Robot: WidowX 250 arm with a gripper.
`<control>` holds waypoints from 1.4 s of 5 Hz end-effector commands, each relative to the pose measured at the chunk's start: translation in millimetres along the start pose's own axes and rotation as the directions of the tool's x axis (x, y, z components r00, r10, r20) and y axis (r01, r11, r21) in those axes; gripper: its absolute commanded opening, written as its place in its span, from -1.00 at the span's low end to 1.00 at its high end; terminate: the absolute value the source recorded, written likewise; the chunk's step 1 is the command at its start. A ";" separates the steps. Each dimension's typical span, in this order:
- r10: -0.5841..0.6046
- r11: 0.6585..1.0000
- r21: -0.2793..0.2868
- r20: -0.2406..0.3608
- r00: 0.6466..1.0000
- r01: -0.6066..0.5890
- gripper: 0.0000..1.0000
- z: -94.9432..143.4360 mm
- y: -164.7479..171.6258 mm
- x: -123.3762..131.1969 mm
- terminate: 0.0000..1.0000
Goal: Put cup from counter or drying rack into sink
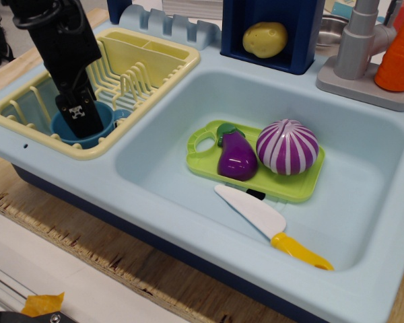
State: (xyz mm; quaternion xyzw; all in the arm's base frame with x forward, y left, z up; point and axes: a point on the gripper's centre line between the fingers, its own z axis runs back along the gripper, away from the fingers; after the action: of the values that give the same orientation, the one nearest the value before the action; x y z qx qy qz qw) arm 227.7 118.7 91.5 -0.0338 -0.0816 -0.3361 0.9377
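The teal-blue cup [108,118] sits upright in the near end of the pale yellow drying rack [155,70], its handle pointing right. My black gripper [80,123] reaches down from the upper left, and its tip is inside the cup's mouth, hiding most of the opening. The fingers are not seen apart from each other, so I cannot tell whether they are open or shut. The large pale blue sink [363,155] lies to the right of the rack, set in the light-blue counter [155,202].
In the sink a green tray [303,190] holds a purple eggplant [237,159] and a purple-striped onion [287,147]. A white knife with a yellow handle [256,212] lies in front of it. A potato [265,38], grey faucet [357,47] and orange toy [398,57] stand at the back.
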 end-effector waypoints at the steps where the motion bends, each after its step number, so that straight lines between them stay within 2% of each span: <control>1: 0.038 0.999 0.011 0.001 0.999 -0.038 -1.00 0.5 1.0 -4.3 -1.00; 2: 0.044 0.999 0.015 -0.010 0.999 -0.044 -1.00 4.9 0.7 -1.6 -1.00; 4: 0.094 0.993 0.080 -0.039 0.995 -0.091 -1.00 41.8 4.4 16.3 -1.00; 5: 0.130 0.983 0.134 -0.003 0.991 -0.129 -1.00 68.6 6.1 30.6 -1.00; 6: 0.166 0.973 0.154 0.066 0.984 -0.174 -1.00 86.5 -5.1 49.7 -1.00; 7: 0.184 0.974 0.120 0.083 0.979 -0.193 -1.00 82.7 -22.2 71.7 -1.00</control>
State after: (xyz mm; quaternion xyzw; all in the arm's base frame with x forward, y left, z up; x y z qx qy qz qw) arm 257.1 50.0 171.4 -0.0157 -0.1198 -0.2276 0.9662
